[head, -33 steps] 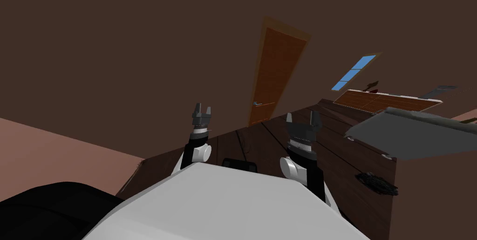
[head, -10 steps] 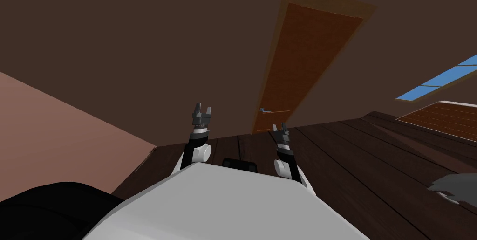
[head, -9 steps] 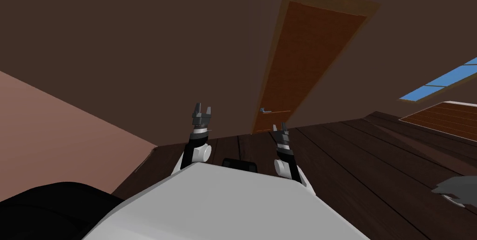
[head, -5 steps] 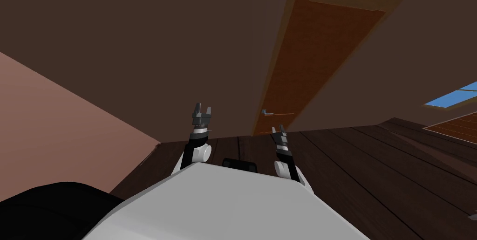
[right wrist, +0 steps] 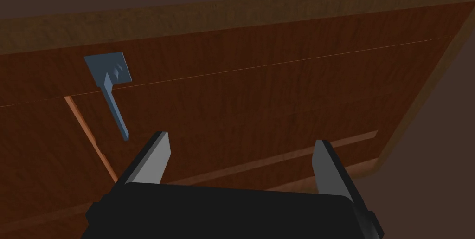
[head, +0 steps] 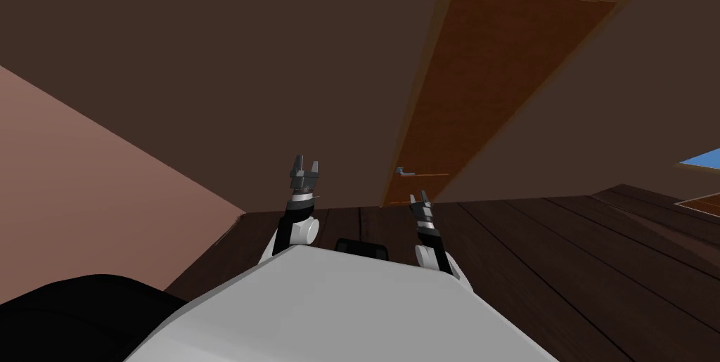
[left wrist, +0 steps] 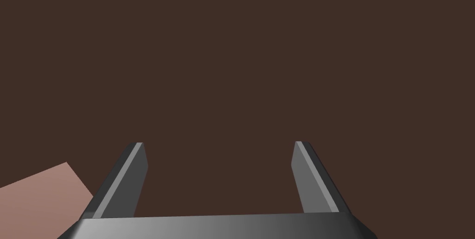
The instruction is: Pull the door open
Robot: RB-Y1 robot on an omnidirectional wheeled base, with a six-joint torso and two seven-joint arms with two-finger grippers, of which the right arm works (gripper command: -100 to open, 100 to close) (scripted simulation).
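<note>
One wooden door (head: pixel 492 83) is seen closed in its frame, set in the brown wall (head: pixel 211 62) ahead of the right arm. One grey lever handle (right wrist: pixel 110 93) is mounted near its edge. Two pincers are counted. The right pincer (right wrist: pixel 241 145) is held spread, near the handle but apart from it. The left pincer (left wrist: pixel 218 150) is likewise spread, faced toward bare wall.

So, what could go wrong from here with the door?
1. The handle sits off to one side of the right gripper, outside its open jaws; closing now would likely grab nothing.
2. Pushing straight ahead, the jaws might strike the door panel instead of the handle.
</note>
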